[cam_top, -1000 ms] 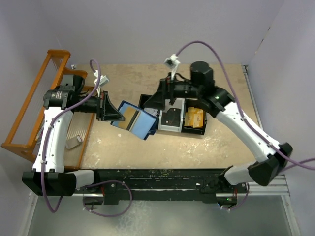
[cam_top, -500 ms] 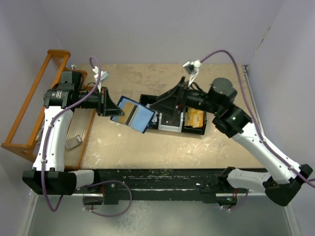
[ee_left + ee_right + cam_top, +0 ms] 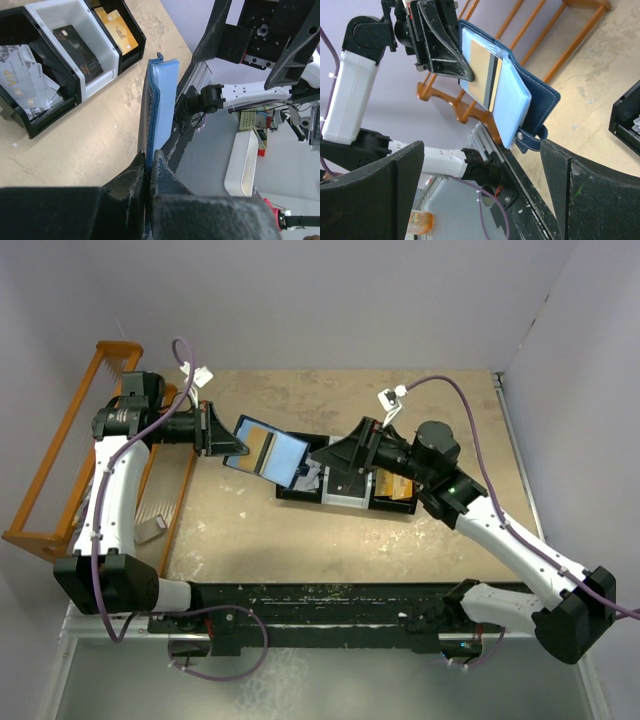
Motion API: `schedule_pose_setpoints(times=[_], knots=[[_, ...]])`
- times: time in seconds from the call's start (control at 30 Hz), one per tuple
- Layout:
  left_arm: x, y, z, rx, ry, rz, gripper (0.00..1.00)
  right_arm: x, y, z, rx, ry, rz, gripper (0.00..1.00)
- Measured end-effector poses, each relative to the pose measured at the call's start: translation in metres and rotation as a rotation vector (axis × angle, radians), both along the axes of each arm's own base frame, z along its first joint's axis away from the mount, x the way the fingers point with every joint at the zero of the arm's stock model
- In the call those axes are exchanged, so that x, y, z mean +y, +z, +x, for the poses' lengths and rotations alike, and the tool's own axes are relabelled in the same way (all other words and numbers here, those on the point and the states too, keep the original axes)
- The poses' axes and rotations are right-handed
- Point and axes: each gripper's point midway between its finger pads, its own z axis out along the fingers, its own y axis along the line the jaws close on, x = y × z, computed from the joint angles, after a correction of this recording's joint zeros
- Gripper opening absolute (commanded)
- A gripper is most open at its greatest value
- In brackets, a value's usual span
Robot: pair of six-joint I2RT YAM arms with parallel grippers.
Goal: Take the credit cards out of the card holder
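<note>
The left arm reaches rightward above the table, the left gripper (image 3: 222, 440) clamped on one edge of the open card holder (image 3: 268, 450), held aloft. The right arm stretches leftward, the right gripper (image 3: 322, 454) spread wide, just short of the holder's free edge.

The card holder (image 3: 268, 450), dark navy outside with pale blue inner faces, is spread open and held aloft just left of the black three-compartment tray (image 3: 300, 492), its left edge pinched in the left gripper (image 3: 228, 440). A tan credit card (image 3: 480, 72) with a dark stripe sits in its left face. A snap tab hangs from one corner. In the tray lie silver cards (image 3: 25, 85), a black card (image 3: 80, 47) and gold cards (image 3: 116, 30)
</note>
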Motion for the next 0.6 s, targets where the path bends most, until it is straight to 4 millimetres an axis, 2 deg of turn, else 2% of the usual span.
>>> schedule_pose_setpoints(times=[0.2,0.4,0.6], knots=[[0.001,0.003,0.009,-0.026,0.017,0.003,0.00,0.005,0.009,0.006,-0.022,0.001,0.005,0.95],[0.003,-0.006,0.011,-0.019,0.033,0.023,0.00,0.013,0.018,0.004,-0.062,0.023,-0.007,0.95],[0.004,-0.016,0.011,0.005,0.042,0.035,0.00,0.028,0.009,-0.002,-0.047,0.066,-0.015,0.94]])
